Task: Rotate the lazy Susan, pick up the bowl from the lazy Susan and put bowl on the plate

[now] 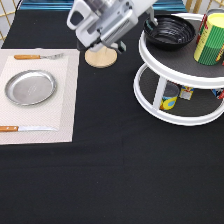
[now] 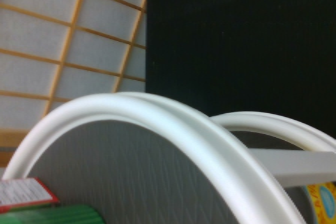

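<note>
Gripper (image 1: 150,21) sits at the near-left rim of the bowl (image 1: 170,31), at the exterior view's top; its fingers are spread, not pinching the rim. Bowl rests on the upper tier of the lazy Susan (image 1: 165,67), empty. A sound grasp would need one finger inside the rim, one outside, squarely seated. Plate (image 1: 30,87) lies empty on the placemat (image 1: 65,100), well apart at left. A yellow-green canister (image 1: 211,39) shares the upper tier; small packets occupy the lower

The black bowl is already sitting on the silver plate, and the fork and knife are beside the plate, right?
Not quite. The exterior view shows the bowl on the top shelf of the lazy Susan. The plate has nothing on it. The fork and knife are beside the plate, as you said.
</note>
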Robot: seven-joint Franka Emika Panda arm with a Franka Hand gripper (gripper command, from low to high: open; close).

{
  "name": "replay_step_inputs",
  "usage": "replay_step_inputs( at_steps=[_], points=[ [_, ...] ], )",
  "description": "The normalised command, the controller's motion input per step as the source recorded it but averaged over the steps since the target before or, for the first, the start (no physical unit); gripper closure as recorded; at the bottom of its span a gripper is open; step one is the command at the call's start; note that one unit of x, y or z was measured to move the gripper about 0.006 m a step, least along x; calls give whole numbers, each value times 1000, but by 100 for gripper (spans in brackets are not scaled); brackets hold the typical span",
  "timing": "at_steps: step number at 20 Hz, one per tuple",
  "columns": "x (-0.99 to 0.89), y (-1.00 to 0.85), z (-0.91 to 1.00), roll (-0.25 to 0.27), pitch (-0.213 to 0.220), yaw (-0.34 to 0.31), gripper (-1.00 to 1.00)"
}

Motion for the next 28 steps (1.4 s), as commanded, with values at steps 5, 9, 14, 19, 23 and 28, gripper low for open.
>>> replay_step_inputs(
  at_steps=[5, 9, 14, 19, 23, 28],
  points=[
    [-759, 293, 257, -262, -158, 0, -100],
    [-751, 411, 69, -223, -179, 0, -100],
    [-629, 564, -87, -230, -157, 0, -100],
    [-613, 547, -229, -184, -104, -6, -100],
    [-306, 391, -181, -138, 13, -69, -100],
    [-130, 66, -149, -89, 83, -159, -100]
  ],
)
